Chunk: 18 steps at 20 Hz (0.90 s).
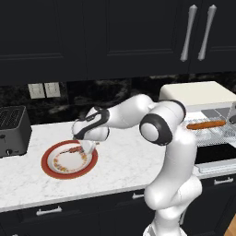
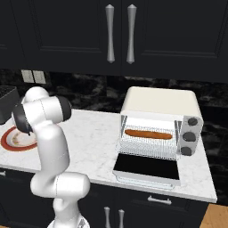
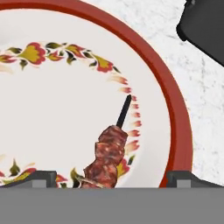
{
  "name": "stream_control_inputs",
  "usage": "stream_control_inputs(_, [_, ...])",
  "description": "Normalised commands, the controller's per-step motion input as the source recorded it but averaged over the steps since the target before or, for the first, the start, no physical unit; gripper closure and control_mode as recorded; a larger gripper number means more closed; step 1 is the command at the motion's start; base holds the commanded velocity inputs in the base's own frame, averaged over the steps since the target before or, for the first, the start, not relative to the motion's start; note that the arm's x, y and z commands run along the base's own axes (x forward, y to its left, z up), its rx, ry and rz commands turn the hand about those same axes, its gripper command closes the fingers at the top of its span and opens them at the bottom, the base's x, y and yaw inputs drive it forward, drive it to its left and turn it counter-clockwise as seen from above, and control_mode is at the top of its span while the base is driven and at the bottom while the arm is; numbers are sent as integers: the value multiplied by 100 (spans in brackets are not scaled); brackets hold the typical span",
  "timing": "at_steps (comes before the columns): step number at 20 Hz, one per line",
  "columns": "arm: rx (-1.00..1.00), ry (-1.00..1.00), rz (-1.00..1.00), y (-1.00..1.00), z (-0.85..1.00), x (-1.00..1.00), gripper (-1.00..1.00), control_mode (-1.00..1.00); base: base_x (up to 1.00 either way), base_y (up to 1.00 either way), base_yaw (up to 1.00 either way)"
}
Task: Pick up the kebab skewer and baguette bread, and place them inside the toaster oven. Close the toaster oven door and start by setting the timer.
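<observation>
Hand (image 3: 112,180) spread wide, empty, hanging low over the plate (image 3: 175,113) to straddle the kebab skewer (image 3: 109,153) lying between its fingertips. Baguette bread (image 2: 148,134) already on the rack of the toaster oven (image 2: 160,101), toaster oven door (image 2: 147,168) dropped open, awaiting the skewer.

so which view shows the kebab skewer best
The hand view: the kebab skewer lies close up on the plate, its meat chunks and dark stick tip plain, between the open gripper tips. In the left base view the hand covers part of it; in the right base view the arm blocks it.
</observation>
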Motion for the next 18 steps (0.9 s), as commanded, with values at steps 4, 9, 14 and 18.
stream_control_inputs(4, [-5, 4, 0, 12, -22, 23, -100, -100, 0, 0, 0])
stream_control_inputs(9, [-5, 5, 0, 1, -26, 3, -100, -100, 0, 0, 0])
stream_control_inputs(14, [-4, 4, 0, 0, -25, 0, -100, -100, 0, 0, 0])
stream_control_inputs(18, [-3, 7, 0, 0, -28, 0, 100, -100, 0, 0, 0])
